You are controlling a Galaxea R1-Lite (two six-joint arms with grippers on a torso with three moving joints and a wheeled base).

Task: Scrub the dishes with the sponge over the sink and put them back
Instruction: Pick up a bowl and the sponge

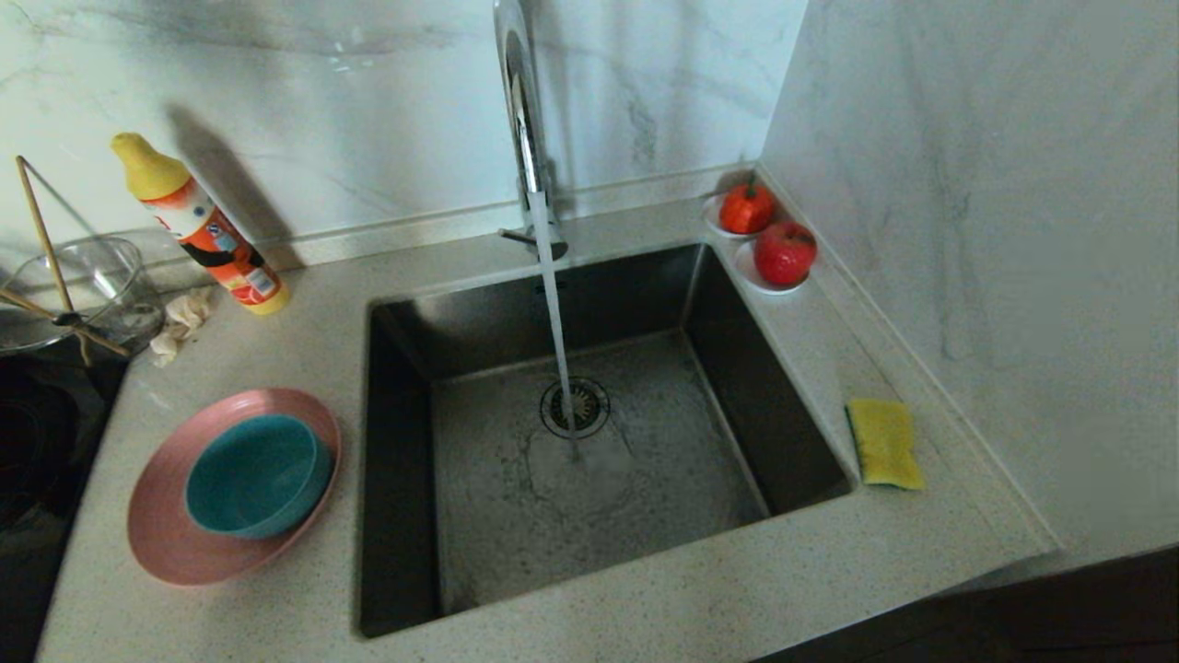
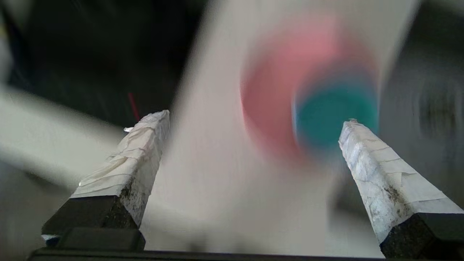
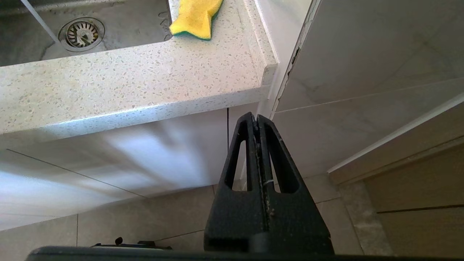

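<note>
Sink (image 1: 755, 396): your landmark; the dark basin sits in the speckled counter (image 1: 645, 608), and water runs from the tap (image 1: 525, 120) onto the drain (image 1: 575, 406).
Pink plate (image 1: 166, 534): you'll find it on the counter just left of the sink.
Teal bowl (image 1: 258, 474): resting inside the plate.
Sponge (image 1: 884, 442): yellow side up, on the counter just right of the sink.
Left gripper (image 2: 253, 119): fingers spread wide and holding nothing; plate and bowl show blurred beyond it.
Right gripper (image 3: 256, 117): fingers pressed together, empty, below the counter edge in front of the sink, well apart from the sponge.
</note>
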